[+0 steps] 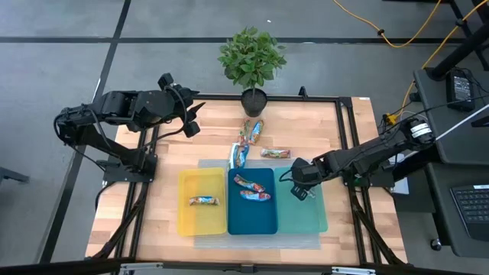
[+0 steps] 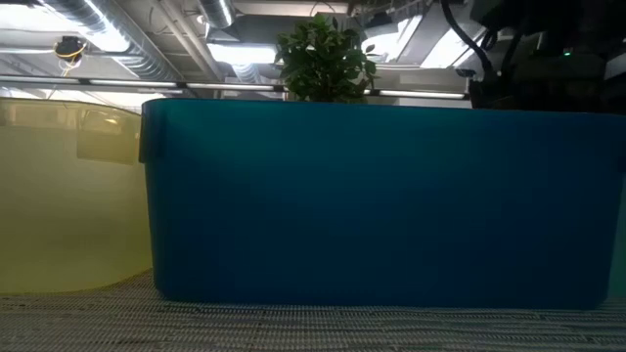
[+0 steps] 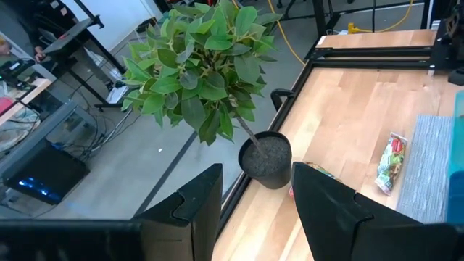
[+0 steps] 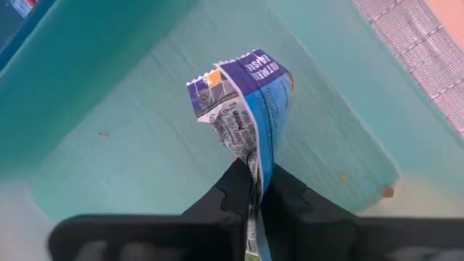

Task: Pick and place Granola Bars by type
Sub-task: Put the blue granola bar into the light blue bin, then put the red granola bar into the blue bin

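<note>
My right gripper (image 1: 300,189) hangs over the teal tray (image 1: 315,220), shut on a blue-and-purple granola bar (image 4: 243,101). Two bars (image 1: 252,188) lie in the dark blue tray (image 1: 252,221), and one bar (image 1: 203,202) lies in the yellow tray (image 1: 200,223). Loose bars lie flat on the table beyond the trays, among them an orange-brown one (image 1: 254,131), a blue one (image 1: 240,155) and another bar (image 1: 275,153). My left gripper (image 1: 191,118) waits open, high over the table's far left corner, with nothing between its fingers (image 3: 192,210). My right gripper pinches the bar around its middle between its two fingers, which come from above and point steeply down. The bar sticks out past the fingertips toward the teal tray's floor (image 4: 130,145). Whether its free end touches the floor I cannot tell.
A potted plant (image 1: 252,61) stands at the table's far edge, close to the loose bars. The three trays sit side by side on a grey mat (image 1: 260,238) near the front edge. The dark blue tray's wall (image 2: 372,205) fills the low view.
</note>
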